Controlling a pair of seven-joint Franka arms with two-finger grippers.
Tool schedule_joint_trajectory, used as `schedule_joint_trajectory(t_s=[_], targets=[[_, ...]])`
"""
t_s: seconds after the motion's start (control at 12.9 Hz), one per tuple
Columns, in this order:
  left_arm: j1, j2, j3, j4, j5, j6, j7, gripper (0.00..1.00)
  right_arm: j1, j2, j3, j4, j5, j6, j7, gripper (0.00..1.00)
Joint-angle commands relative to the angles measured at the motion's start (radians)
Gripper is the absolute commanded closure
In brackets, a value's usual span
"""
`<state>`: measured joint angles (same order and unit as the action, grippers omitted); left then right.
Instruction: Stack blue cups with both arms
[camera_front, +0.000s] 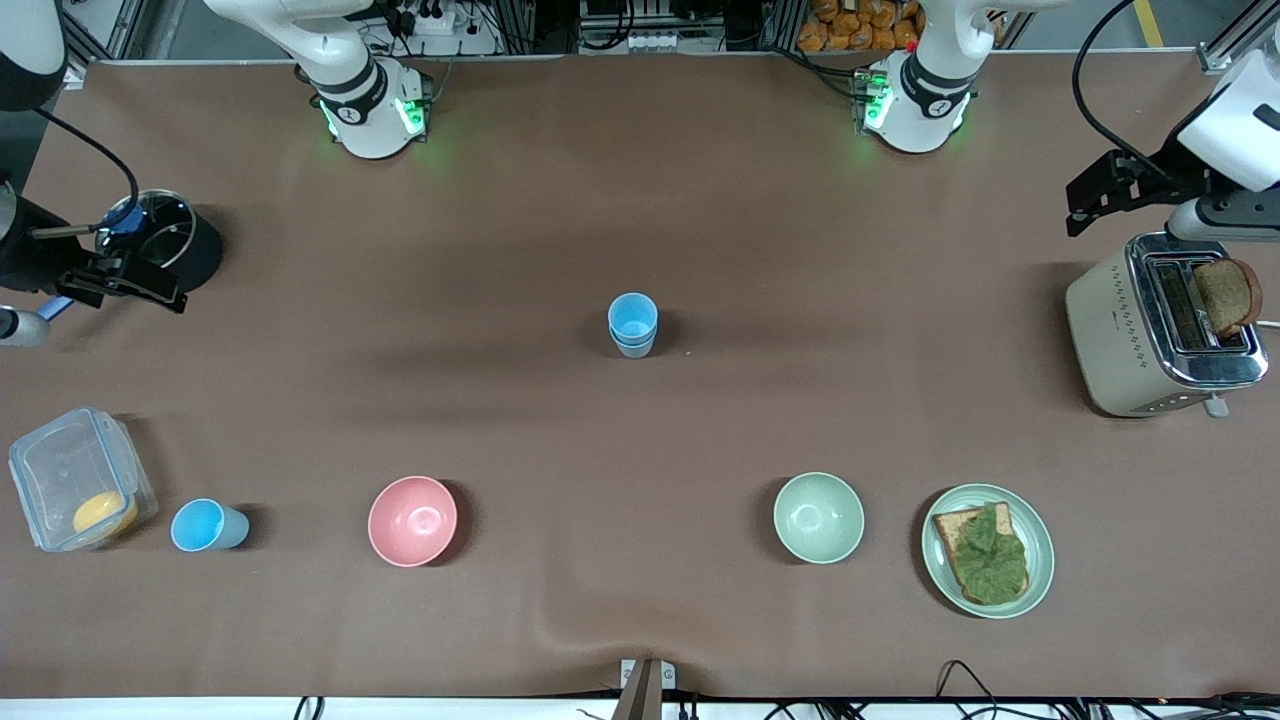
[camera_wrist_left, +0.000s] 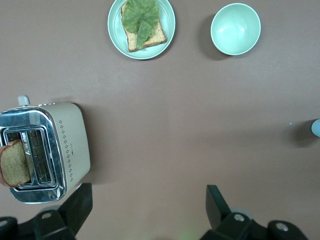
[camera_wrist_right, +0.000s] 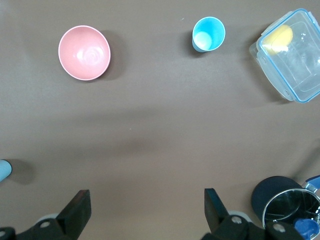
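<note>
Brown table (camera_front: 640, 200): stacked blue cups (camera_front: 632, 325) mid-table, well apart from released left claw (camera_wrist_left: 145, 210), right claw (camera_wrist_right: 145, 210).

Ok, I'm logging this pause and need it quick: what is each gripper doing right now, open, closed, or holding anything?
Left gripper: open, holding nothing, up over the cream metal toaster.
Right gripper: open, holding nothing, up over the round black pot.

I get bright, even overhead light on the brown tabletop (camera_front: 640, 200), with soft shadows beside each item. The toaster (camera_front: 1160, 335) chrome glints sharply. Both wrist views are crisp, with only a faint green tint along one lower edge.
</note>
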<state>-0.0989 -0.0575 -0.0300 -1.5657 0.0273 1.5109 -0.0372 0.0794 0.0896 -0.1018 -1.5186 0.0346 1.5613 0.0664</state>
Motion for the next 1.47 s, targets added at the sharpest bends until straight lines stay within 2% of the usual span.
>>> schedule_joint_trajectory(t_s=[0.0, 0.78, 1.4], targets=[[0.011, -0.030, 0.004, -0.031, -0.024, -0.003, 0.045, 0.00, -0.013, -0.005, 0.011, -0.003, 0.004, -0.007, 0.003, 0.00], [0.007, 0.007, -0.004, 0.010, -0.021, -0.001, 0.042, 0.00, -0.009, -0.005, 0.013, 0.001, 0.007, -0.006, 0.003, 0.00], [0.022, 0.008, -0.001, 0.006, -0.023, -0.006, 0.051, 0.00, -0.001, -0.008, 0.017, 0.001, 0.005, -0.007, 0.001, 0.00]])
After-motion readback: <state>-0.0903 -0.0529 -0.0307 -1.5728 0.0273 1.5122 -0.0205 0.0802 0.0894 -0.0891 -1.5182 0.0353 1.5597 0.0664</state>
